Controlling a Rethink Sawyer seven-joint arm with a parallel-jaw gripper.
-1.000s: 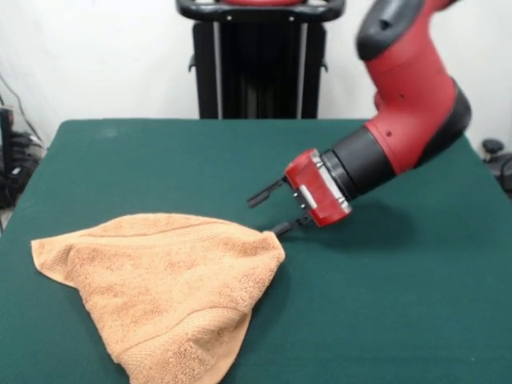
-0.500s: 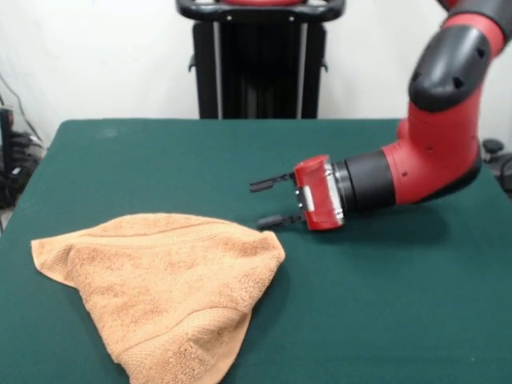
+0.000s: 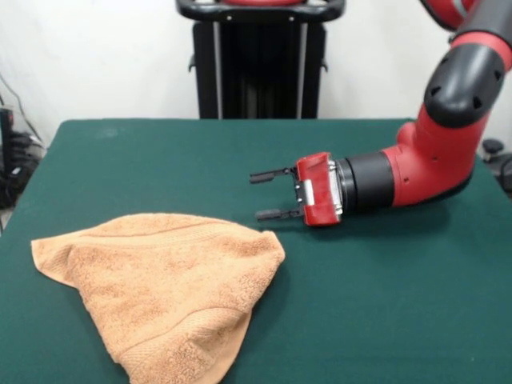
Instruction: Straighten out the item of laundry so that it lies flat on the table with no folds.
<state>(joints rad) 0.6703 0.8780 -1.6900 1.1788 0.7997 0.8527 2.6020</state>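
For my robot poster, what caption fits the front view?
Open gripper hovers beside the folded towel on the table.

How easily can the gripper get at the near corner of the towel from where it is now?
Probably easily. The gripper hangs open just up and right of the towel in the view, not touching it, with its fingers pointing past the corner. Only bare table lies between them.

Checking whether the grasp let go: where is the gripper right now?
In the front view the gripper hangs open just above the table, right of centre, slightly up and right of the towel, not touching it.
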